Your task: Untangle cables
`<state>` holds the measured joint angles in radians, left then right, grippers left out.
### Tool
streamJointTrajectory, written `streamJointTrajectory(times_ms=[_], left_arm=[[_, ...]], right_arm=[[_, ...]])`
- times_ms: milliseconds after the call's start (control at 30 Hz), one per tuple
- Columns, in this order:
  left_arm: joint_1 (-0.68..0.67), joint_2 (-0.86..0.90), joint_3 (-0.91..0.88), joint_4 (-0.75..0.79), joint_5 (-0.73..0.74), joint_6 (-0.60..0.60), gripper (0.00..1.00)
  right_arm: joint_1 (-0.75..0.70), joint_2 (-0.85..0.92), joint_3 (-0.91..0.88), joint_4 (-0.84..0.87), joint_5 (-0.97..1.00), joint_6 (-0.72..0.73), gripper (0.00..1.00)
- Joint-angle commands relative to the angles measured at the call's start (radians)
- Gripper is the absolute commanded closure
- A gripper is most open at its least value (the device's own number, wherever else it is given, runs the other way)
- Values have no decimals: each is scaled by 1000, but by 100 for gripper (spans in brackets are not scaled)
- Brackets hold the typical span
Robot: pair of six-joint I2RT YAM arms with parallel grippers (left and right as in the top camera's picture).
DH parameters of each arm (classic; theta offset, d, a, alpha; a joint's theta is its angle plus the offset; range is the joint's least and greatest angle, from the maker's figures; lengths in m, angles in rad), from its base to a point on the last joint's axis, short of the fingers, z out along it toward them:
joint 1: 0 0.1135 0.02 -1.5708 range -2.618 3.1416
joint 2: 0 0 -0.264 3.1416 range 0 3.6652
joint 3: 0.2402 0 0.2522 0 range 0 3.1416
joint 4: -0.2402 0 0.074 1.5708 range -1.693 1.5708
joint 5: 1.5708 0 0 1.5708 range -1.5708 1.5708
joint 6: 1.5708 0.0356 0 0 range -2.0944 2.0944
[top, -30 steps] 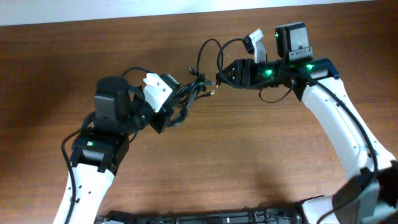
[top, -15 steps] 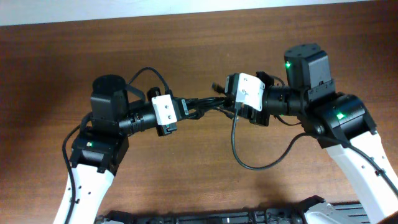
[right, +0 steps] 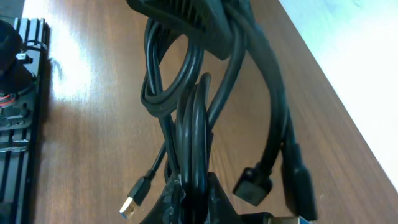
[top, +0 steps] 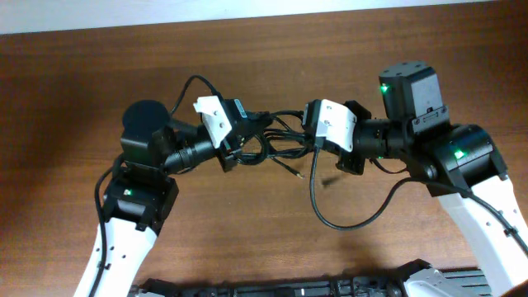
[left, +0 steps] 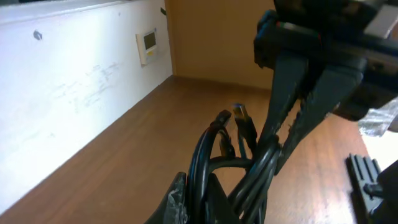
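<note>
The cables [top: 276, 142] are a knotted bundle of thin black cords held above the table between the two arms. My left gripper [top: 246, 139] is shut on the bundle's left end, with cords [left: 202, 168] pinched between its fingers. Shut on the right end is my right gripper [top: 304, 132], which clamps several strands [right: 196, 143]. A long wire loops below the right gripper and back to the right arm. In the right wrist view a gold-tipped USB plug [right: 134, 200] and two black plugs [right: 254, 185] dangle beside the fingers. More plug ends [left: 244, 121] stick out in the left wrist view.
The brown wooden table [top: 247, 239] lies under both arms. A black ribbed rail [top: 272, 289] runs along the front edge. A white wall [top: 165, 12] borders the far side. The left arm's own thicker wire [top: 194, 85] arcs above its wrist.
My right arm swung from the back of the table to the middle and shut on the bundle. The left gripper kept its hold and shifted slightly right and up.
</note>
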<state>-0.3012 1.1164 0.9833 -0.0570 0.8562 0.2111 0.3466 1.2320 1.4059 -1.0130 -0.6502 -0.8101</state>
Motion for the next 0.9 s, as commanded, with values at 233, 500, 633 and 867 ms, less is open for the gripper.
streamJointTrajectory(times_ms=[233,500,633,867], left_arm=[[42,-35,36,42,-354,-174,100],[42,-87,36,103,-194,-174,100],[42,-87,36,253,19,-174,100],[41,-87,36,380,202,-179,100]], right_arm=[[6,-10,-32,-106,12,-15,55],[7,18,-32,-42,-270,480,1],[7,78,-32,187,-323,797,1],[17,95,-32,392,-401,830,1]])
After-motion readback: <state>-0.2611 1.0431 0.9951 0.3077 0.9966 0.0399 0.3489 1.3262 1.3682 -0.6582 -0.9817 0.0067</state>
